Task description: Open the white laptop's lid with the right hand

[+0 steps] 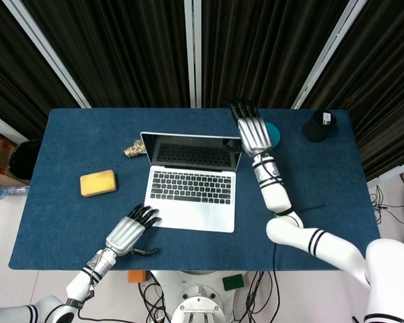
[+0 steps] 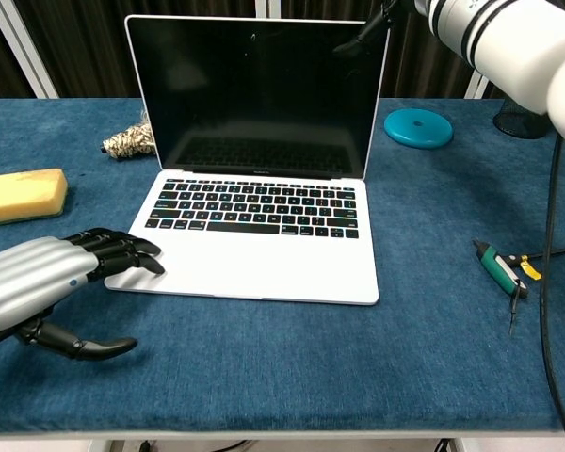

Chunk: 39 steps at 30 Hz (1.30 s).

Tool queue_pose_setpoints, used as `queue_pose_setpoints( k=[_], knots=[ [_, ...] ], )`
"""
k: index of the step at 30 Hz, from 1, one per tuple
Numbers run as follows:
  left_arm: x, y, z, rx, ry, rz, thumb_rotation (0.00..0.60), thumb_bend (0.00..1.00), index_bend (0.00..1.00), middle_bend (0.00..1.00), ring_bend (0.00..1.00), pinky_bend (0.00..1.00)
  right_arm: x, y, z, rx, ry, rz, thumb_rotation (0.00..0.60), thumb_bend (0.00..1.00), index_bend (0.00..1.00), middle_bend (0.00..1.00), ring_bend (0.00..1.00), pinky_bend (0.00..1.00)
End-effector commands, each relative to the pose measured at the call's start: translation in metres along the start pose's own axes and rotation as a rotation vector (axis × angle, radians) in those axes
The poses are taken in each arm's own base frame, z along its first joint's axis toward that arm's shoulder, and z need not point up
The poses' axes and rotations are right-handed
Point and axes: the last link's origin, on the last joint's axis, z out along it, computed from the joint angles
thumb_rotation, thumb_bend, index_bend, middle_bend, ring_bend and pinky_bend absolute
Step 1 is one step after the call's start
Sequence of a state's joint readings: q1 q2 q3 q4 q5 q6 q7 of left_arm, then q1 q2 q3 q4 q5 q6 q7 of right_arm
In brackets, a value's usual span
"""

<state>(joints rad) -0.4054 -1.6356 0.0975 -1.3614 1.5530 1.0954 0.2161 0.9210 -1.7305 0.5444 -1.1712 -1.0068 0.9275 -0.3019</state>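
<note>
I see the white laptop [image 1: 192,176] standing open mid-table, screen upright. My right robot hand [image 1: 254,132] touches the lid's top right corner, fingers outstretched. My left robot hand [image 2: 47,285] (holding nothing, fingers apart) rests on the laptop's front left corner.

From my station I can't read a single word, number or brand anywhere. There is small lettering under the screen of the white laptop [image 2: 256,171] and legends on its keys, but all of it is too small and blurred to make out, and the white tag on the black mesh pen cup [image 1: 318,126] is just as illegible.
</note>
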Motion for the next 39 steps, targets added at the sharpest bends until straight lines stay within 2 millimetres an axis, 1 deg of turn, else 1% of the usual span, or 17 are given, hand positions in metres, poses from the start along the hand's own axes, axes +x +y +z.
queue_pose_setpoints(
  k=[1,4,7,11,13,15,18,21,24,25,28,29,30,34,36,37,39],
  knots=[
    [-0.001,-0.001,0.000,0.004,-0.004,-0.002,0.207,0.16,0.19,0.07,0.01,0.05,-0.001,0.001,0.017,-0.044,-0.013,0.002,0.600,0.12,0.00,0.00,0.00,0.00],
    [-0.001,-0.003,-0.001,0.009,-0.002,-0.007,0.207,0.16,0.19,0.07,0.01,0.05,-0.003,0.005,0.027,-0.077,-0.022,-0.003,0.600,0.12,0.00,0.00,0.00,0.00],
    [0.000,-0.004,-0.001,0.015,-0.001,-0.006,0.206,0.16,0.19,0.07,0.01,0.05,-0.004,0.006,0.033,-0.092,-0.026,-0.003,0.600,0.12,0.00,0.00,0.00,0.00],
    [0.001,-0.005,-0.002,0.018,0.000,-0.003,0.207,0.16,0.19,0.07,0.01,0.05,0.000,0.006,0.034,-0.083,-0.013,-0.008,0.600,0.12,0.00,0.00,0.00,0.00],
    [0.002,-0.004,-0.002,0.016,0.003,-0.005,0.205,0.16,0.19,0.07,0.01,0.05,0.005,0.005,0.032,-0.056,-0.009,-0.006,0.600,0.12,0.00,0.00,0.00,0.00],
    [0.005,-0.002,-0.002,0.010,0.014,-0.002,0.204,0.16,0.19,0.07,0.01,0.05,0.014,0.002,0.025,-0.004,-0.003,-0.008,0.600,0.12,0.00,0.00,0.00,0.00],
    [0.012,-0.001,-0.003,0.005,0.045,0.007,0.213,0.16,0.19,0.07,0.01,0.05,0.031,0.003,0.006,0.076,0.021,-0.039,0.600,0.12,0.00,0.00,0.00,0.00],
    [0.025,-0.008,-0.007,0.021,0.085,0.012,0.230,0.16,0.19,0.07,0.01,0.05,0.052,0.013,-0.025,0.126,0.042,-0.073,0.600,0.13,0.00,0.00,0.00,0.00],
    [0.041,-0.021,-0.014,0.063,0.134,0.014,0.247,0.16,0.19,0.07,0.01,0.05,0.071,0.035,-0.063,0.129,0.057,-0.105,0.600,0.13,0.00,0.00,0.00,0.00],
    [0.047,-0.028,-0.017,0.082,0.152,0.012,0.257,0.16,0.19,0.07,0.01,0.05,0.077,0.046,-0.080,0.118,0.058,-0.121,0.600,0.13,0.00,0.00,0.00,0.00],
    [0.062,-0.046,-0.027,0.138,0.191,0.010,0.274,0.16,0.19,0.07,0.01,0.05,0.089,0.075,-0.121,0.077,0.044,-0.163,0.600,0.13,0.00,0.00,0.00,0.00],
    [0.069,-0.055,-0.033,0.171,0.214,0.015,0.281,0.16,0.19,0.07,0.01,0.05,0.093,0.087,-0.140,0.058,0.039,-0.178,0.600,0.13,0.00,0.00,0.00,0.00],
    [0.075,-0.063,-0.038,0.198,0.233,0.017,0.285,0.16,0.19,0.07,0.01,0.05,0.096,0.095,-0.154,0.044,0.037,-0.187,0.600,0.13,0.00,0.00,0.00,0.00],
    [0.093,-0.092,-0.068,0.327,0.303,0.013,0.326,0.16,0.19,0.07,0.01,0.05,0.100,0.134,-0.219,-0.017,0.022,-0.197,0.600,0.13,0.00,0.00,0.00,0.00],
    [0.097,-0.101,-0.082,0.377,0.329,0.009,0.352,0.16,0.19,0.07,0.01,0.05,0.099,0.150,-0.245,-0.043,0.020,-0.181,0.600,0.14,0.00,0.00,0.00,0.00],
    [0.099,-0.105,-0.092,0.404,0.342,0.007,0.357,0.16,0.19,0.07,0.01,0.05,0.096,0.160,-0.262,-0.062,0.023,-0.165,0.600,0.14,0.00,0.00,0.00,0.00],
    [0.099,-0.110,-0.106,0.440,0.356,0.010,0.364,0.16,0.19,0.07,0.01,0.05,0.091,0.174,-0.285,-0.089,0.029,-0.136,0.600,0.15,0.00,0.00,0.00,0.00]
  ],
)
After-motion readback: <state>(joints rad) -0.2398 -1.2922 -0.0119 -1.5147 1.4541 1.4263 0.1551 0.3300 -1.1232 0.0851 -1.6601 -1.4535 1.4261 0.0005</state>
